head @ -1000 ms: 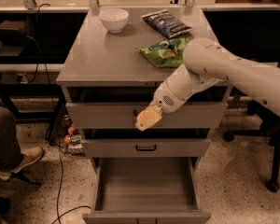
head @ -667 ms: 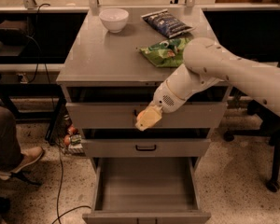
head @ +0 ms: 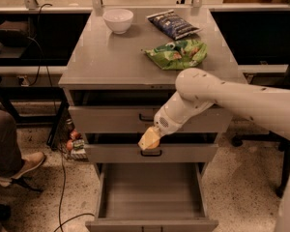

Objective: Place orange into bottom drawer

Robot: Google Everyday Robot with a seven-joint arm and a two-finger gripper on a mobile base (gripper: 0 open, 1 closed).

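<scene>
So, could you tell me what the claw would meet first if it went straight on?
Probably the floor of the open bottom drawer: the claw hangs in front of the middle drawer, pointing down and left. Depth is unclear.

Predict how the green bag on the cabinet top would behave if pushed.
Probably light: the green bag looks puffy, so it should slide easily on the smooth cabinet top. Likely floppy, crumpling rather than rolling. The gripper hangs below, before the middle drawer.

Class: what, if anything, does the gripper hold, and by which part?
It cannot be told. The gripper hangs in front of the middle drawer, above the open bottom drawer; nothing held is visible.
</scene>
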